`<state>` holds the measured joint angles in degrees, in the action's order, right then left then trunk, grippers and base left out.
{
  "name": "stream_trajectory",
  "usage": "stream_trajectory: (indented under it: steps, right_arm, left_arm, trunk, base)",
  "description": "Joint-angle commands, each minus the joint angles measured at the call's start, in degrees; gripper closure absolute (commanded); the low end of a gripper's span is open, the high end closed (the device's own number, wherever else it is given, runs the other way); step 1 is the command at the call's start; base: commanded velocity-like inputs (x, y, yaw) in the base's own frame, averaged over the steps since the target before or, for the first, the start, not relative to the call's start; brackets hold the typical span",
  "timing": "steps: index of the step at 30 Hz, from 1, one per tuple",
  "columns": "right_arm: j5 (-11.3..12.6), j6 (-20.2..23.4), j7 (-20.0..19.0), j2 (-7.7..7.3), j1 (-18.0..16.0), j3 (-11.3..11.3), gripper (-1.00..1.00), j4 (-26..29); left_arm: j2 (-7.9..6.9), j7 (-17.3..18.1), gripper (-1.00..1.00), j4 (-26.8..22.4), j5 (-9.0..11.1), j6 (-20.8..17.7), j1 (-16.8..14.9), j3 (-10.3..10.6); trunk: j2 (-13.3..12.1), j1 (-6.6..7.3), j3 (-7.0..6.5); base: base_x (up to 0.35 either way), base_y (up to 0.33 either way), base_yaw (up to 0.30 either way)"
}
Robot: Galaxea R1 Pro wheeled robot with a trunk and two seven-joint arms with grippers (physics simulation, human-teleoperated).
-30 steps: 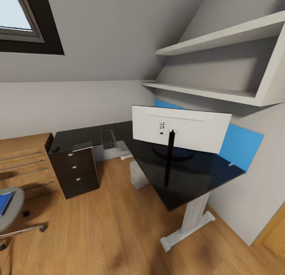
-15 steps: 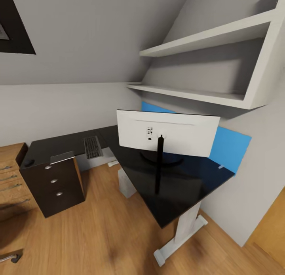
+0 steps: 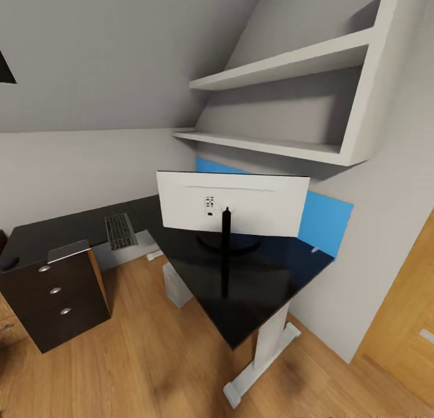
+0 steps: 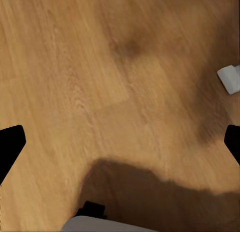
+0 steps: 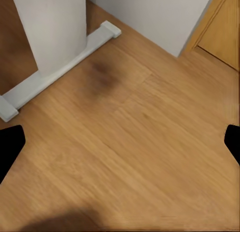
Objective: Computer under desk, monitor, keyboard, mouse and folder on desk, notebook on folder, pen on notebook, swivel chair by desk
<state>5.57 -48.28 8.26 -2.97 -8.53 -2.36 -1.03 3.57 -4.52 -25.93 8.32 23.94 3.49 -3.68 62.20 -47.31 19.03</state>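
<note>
The desk [image 3: 253, 285], L-shaped with a glossy black top, fills the middle of the head view. On it stands the monitor [image 3: 232, 201], its white back toward me. The keyboard [image 3: 120, 230] lies on the far wing, and the mouse [image 3: 7, 263] is a dark blob at the left edge. A thin grey notebook [image 3: 69, 250] rests above the drawer unit [image 3: 54, 297]. The computer [image 3: 176, 282] stands under the desk. My left gripper [image 4: 120, 144] and right gripper [image 5: 120, 144] hang open and empty over the floor. The swivel chair, folder and pen are out of view.
The white pedestal leg [image 3: 265, 352] with its foot [image 5: 60, 66] stands close to my right gripper. White shelves [image 3: 283, 105] hang over the desk, above a blue panel [image 3: 328, 222]. An oak door [image 3: 404, 333] is at the right. Wooden floor [image 3: 138, 364] lies before the desk.
The camera has swung to the right: the desk has shifted left in the picture, the chair and skylight have slid out at the left, and the door has come in.
</note>
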Motion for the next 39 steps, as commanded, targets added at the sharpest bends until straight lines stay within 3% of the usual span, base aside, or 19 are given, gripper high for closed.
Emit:
stream_trajectory:
  steps: [1, 15, 39]
  right_arm:
    - [0.2, -0.3, -0.3, 0.0, -0.1, -0.2, -1.0, -0.1]
    - [0.2, -0.2, -0.2, -0.02, -0.1, -0.2, -1.0, -0.1]
    - [0.2, -0.2, -0.3, -0.02, -0.1, -0.2, -1.0, -0.1]
  left_arm:
    - [0.03, 0.0, -1.0, -0.1, 0.2, 0.1, 0.0, -0.1]
    - [0.03, 0.0, -1.0, -0.1, 0.2, 0.1, 0.0, -0.1]
    - [0.03, 0.0, -1.0, -0.1, 0.2, 0.1, 0.0, -0.2]
  trunk:
    - [0.0, -0.01, 0.0]
    - [0.0, -0.01, -0.08]
    - [0.0, -0.01, 1.21]
  base:
    - [0.001, 0.231, -0.243]
    - [0.0, 0.265, -0.264]
    - [0.002, 0.047, -0.237]
